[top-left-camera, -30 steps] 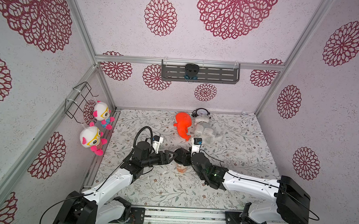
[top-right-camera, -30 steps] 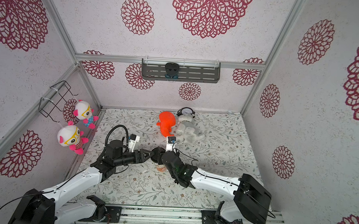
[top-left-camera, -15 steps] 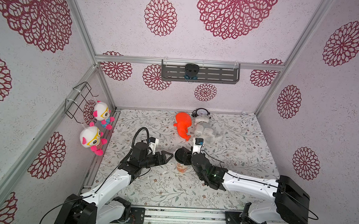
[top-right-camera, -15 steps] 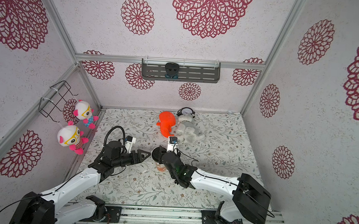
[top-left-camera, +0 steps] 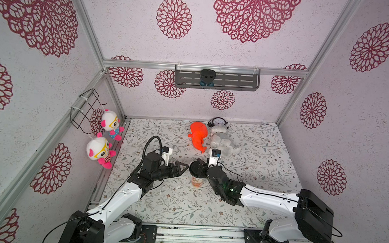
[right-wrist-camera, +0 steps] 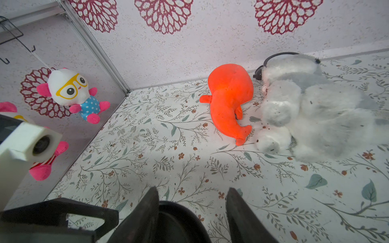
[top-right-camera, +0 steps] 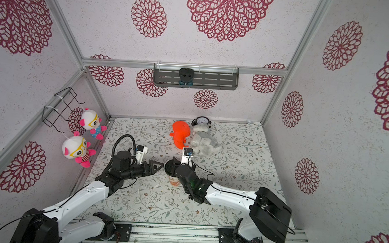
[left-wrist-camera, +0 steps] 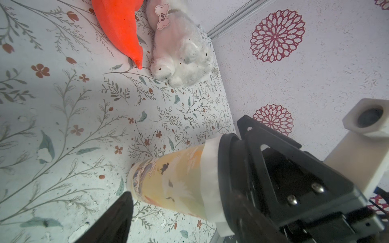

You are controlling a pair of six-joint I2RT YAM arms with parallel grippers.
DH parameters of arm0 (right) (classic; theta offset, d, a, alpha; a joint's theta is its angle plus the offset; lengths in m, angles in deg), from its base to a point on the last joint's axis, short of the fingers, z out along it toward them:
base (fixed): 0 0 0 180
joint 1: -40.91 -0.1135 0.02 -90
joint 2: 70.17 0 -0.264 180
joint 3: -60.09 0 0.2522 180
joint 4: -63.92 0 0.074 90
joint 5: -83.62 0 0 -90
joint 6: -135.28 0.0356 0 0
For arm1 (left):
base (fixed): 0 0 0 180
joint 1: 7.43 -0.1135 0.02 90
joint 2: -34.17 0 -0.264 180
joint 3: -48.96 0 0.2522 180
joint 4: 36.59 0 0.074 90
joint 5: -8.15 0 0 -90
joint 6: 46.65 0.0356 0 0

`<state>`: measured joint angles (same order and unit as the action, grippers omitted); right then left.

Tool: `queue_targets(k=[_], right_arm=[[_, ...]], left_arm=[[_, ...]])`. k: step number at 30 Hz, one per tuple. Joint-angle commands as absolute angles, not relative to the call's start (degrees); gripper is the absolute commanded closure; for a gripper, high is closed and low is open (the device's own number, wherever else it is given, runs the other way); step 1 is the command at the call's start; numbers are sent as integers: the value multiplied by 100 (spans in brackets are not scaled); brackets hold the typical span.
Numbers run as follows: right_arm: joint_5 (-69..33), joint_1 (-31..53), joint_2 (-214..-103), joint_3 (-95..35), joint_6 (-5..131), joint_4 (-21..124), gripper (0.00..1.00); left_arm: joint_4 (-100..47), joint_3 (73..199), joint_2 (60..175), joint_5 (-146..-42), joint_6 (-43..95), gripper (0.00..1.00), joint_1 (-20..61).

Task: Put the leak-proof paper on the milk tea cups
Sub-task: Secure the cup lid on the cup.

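The milk tea cup [top-left-camera: 196,183] stood upright on the flowered counter [top-left-camera: 266,176], near the middle of both top views. The leak-proof paper [left-wrist-camera: 209,178] lay over its mouth, its edge folded down the rim as a whitish band, under a black lid [top-left-camera: 195,169]. The right end effector [right-wrist-camera: 192,190] sat on that lid with its fingers apart astride it; whether they gripped it could not be told. The left end effector [top-left-camera: 183,170], spread and empty, hung just left of the cup, not touching
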<state>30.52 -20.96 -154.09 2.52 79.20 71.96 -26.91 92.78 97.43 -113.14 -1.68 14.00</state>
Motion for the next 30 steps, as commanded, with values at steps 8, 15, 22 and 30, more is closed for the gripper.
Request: queue_targets(k=[8,15,22,30], right_arm=[[2932,-2093,-16232,995,7262,4592,46],[2895,-2088,-16281,977,7260,4602,46],[2890,-2088,-16289,959,7248,4612,46],[2877,-2090,-16307,933,7214,4605,47]], left_arm=[[-3249,9417,10173,-11602,-156,24,1390],[-3360,9471,10204,-11560,-189,24,1392],[-3494,9462,10265,-11719,-226,24,1412],[-3540,9393,10465,-11775,-200,26,1474]])
